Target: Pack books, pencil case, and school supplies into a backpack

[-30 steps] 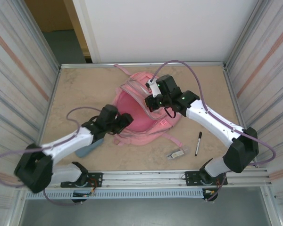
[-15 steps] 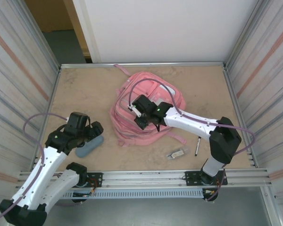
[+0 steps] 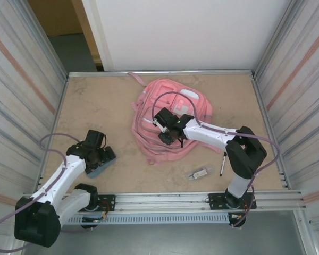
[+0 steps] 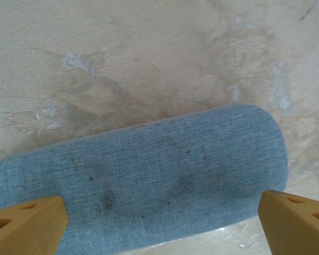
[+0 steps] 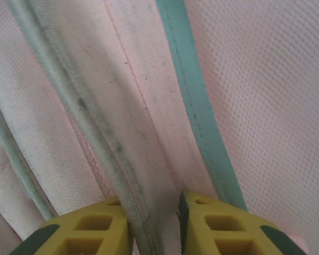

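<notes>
The pink backpack (image 3: 173,114) lies flat mid-table. My right gripper (image 3: 168,137) rests on its front part; in the right wrist view its yellow fingers (image 5: 85,231) are opening around a seamed fold of the backpack (image 5: 122,95), still with a narrow gap, gripper (image 5: 154,226). The blue-grey pencil case (image 3: 105,159) lies at the front left. My left gripper (image 3: 97,157) hovers right over it, jaws open wide and straddling the pencil case (image 4: 149,175), gripper (image 4: 162,223). A black pen (image 3: 223,161) and a small clear-and-grey item (image 3: 199,173) lie at the front right. The books are out of view.
Pink straps (image 3: 149,156) trail from the backpack toward the front edge. Metal walls close in the table on the left and right, with a rail along the near edge (image 3: 165,201).
My left gripper pulled back from the backpack to the pencil case and opened. My right gripper came down with the backpack's flap, and the bag now lies shut and flat.
</notes>
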